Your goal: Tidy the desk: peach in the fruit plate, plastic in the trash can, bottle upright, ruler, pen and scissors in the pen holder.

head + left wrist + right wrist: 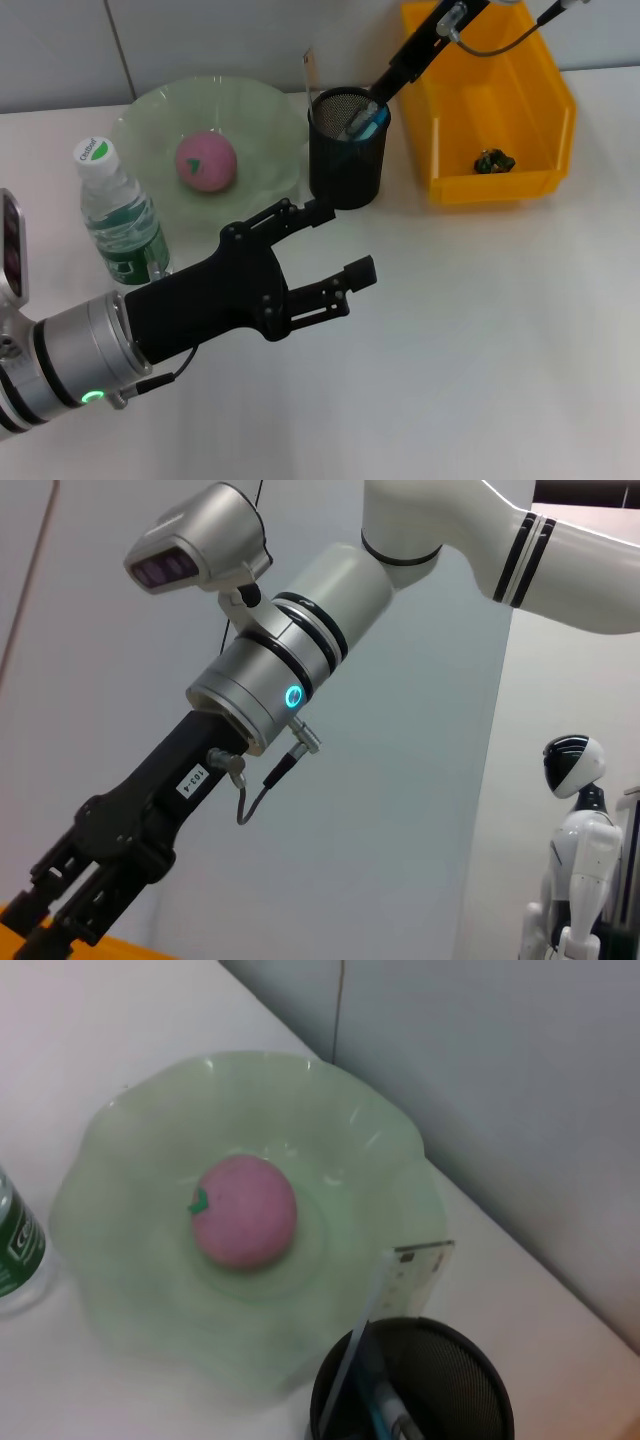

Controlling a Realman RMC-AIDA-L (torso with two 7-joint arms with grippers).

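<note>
The peach (206,161) already lies in the plate (262,112), the bottle (118,215) stands upright on the bench (480,330) beside the plate, and a dark crumpled scrap (494,160), probably the plastic, rests on the floor of the yellow bin (555,105). The step in hand seems to be the last one, filling the holder (346,150): the ruler (405,1278) stands in it, leaning on the rim, and a blue item (368,122), perhaps the pen, is there too. The right tool (372,108) reaches down into the mouth of the holder, but whether its fingers are closed or spread cannot be told, since the mesh hides them. The left tool (330,245) hovers above the bench in front of the holder, fingers wide apart and holding nothing. Scissors cannot be made out anywhere. The next move probably calls for the right tool to open fully, if it has not yet done so, and rise straight up without tipping the holder
</note>
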